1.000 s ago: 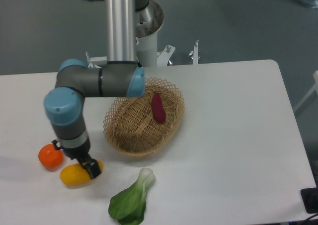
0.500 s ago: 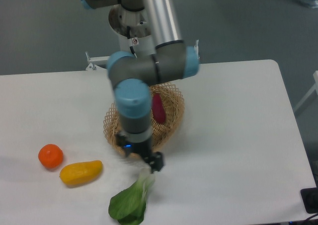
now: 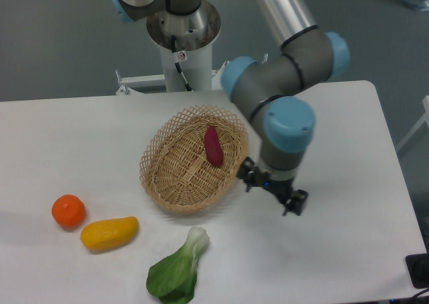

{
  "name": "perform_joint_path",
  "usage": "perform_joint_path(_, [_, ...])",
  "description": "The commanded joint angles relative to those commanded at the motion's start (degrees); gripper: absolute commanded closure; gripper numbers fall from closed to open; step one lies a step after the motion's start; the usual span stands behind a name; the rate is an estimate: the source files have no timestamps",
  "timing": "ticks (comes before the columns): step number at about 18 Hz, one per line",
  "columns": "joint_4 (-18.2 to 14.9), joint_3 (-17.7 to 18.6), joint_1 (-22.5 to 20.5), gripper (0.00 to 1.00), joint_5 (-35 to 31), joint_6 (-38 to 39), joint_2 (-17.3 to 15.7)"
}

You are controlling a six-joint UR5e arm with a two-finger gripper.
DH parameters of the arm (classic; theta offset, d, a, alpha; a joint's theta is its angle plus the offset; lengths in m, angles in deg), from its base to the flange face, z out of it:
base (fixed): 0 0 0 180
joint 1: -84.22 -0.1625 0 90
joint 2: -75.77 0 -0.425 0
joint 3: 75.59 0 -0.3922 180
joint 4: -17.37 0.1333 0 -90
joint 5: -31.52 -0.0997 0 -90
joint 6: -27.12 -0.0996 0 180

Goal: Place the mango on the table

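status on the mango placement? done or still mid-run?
Looks done: the mango lies on the white table, beside the orange and outside the wicker basket. Nothing in hand: the end effector is over bare table right of the basket, apparently carrying nothing, though its finger state is unclear. Nothing visibly left for this task.

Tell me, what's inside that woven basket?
One dark red sweet potato lies inside the wicker basket, toward its back right. The remaining woven floor looks bare; nothing covers it, though the near rim hides a thin strip.
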Motion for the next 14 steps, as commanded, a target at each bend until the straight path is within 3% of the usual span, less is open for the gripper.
perform_joint_path(4, [-0.4, -2.1, -2.5, 0.00, 0.0, -4.2, 0.9])
perform_joint_path(9, [0.0, -2.1, -4.4, 0.00, -0.5, -11.1, 1.1])
perform_joint_path(14, [0.2, -1.9, -4.8, 0.00, -1.6, -12.0, 1.2])
